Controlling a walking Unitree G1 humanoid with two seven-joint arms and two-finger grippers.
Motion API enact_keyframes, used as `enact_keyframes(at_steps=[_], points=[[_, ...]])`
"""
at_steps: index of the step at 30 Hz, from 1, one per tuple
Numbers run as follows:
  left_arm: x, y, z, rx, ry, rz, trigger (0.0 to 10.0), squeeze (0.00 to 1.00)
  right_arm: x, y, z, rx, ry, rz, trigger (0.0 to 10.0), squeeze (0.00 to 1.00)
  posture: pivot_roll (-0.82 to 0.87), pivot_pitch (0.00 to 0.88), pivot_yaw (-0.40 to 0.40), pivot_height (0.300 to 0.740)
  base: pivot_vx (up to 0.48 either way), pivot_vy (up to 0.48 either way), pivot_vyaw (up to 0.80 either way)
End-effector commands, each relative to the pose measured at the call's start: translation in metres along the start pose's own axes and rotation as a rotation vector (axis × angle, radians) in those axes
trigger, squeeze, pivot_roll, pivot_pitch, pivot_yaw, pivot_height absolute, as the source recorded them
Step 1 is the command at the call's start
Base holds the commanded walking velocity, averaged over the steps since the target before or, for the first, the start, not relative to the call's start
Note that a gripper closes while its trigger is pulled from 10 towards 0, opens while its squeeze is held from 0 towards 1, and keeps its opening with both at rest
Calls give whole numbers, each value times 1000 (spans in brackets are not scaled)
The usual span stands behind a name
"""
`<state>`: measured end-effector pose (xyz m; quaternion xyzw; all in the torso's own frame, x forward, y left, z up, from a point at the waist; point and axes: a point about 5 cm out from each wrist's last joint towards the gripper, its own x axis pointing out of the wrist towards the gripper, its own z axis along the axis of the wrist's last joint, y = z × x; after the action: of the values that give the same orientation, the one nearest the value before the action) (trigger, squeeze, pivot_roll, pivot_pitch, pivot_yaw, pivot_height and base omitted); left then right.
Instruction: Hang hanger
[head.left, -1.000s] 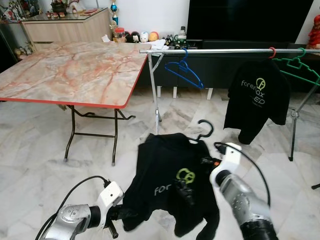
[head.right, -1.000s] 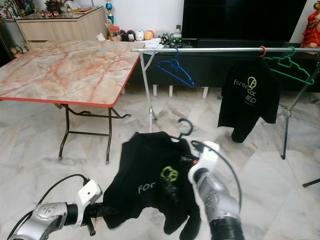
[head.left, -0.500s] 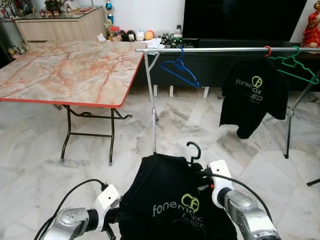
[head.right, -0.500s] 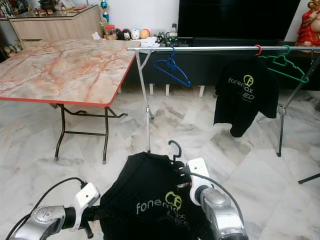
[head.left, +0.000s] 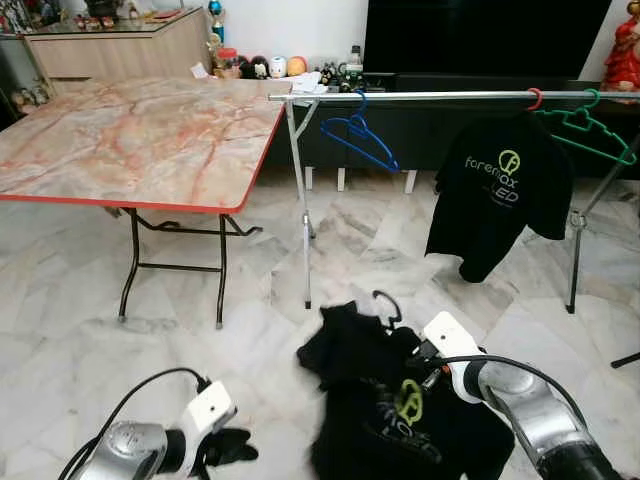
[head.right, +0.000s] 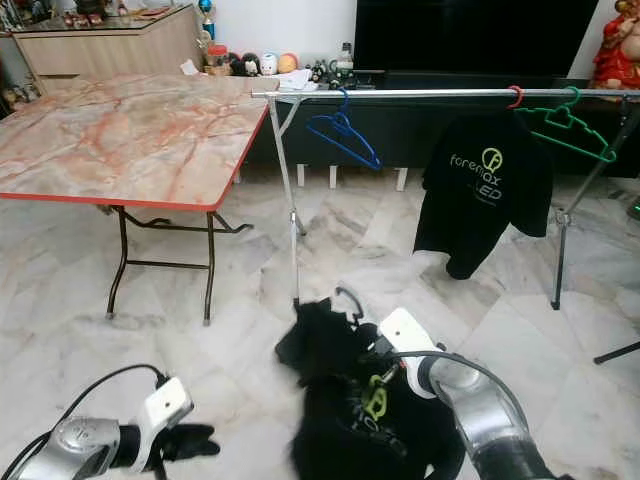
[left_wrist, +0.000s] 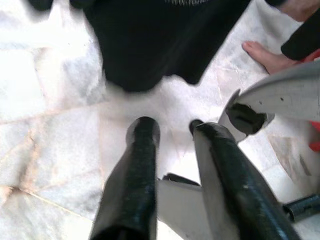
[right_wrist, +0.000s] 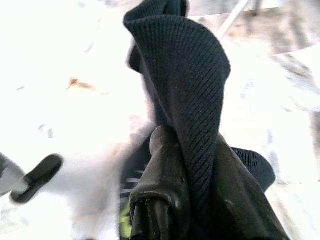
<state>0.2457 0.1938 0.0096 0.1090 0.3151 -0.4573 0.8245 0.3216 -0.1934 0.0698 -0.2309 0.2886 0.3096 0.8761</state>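
Black T-shirt (head.left: 400, 420) on its hanger (head.left: 385, 305) now dangles bunched below the rail (head.left: 430, 96), left gripper (left_wrist: 172, 135) released and empty, fingers apart; right gripper (right_wrist: 187, 145) alone clamps it.

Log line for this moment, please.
right claw: shut on black shirt with hanger | left claw: open, idle | rail: not reached

hung black tee (head.left: 497, 190) — "foremax" logo
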Motion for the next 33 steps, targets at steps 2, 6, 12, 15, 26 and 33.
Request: enact_keyframes(at_steps=[2,6,12,15,26,33], points=[[-4,4,-6,13,40,36,10000,1000,2,10,14,-61,-55,141,10000,0,35,58,22,740,0,0,0],[-6,7,0,15,14,45,10000,1000,-1,19,6,-205,3,313,10000,0,44,56,12,740,0,0,0],[-9,16,4,42,0,135,10000,1000,-7,14,-8,-278,117,392,10000,0,48,49,4,740,0,0,0],[-7,13,6,44,-6,102,10000,1000,-10,12,-14,-334,162,424,10000,0,46,47,4,740,0,0,0],[0,8,17,101,-6,37,10000,1000,-12,14,3,-444,32,458,10000,0,36,35,9,740,0,0,0],[5,7,17,137,20,40,10000,0,-13,18,9,-453,-18,492,10000,0,33,25,10,740,0,0,0]])
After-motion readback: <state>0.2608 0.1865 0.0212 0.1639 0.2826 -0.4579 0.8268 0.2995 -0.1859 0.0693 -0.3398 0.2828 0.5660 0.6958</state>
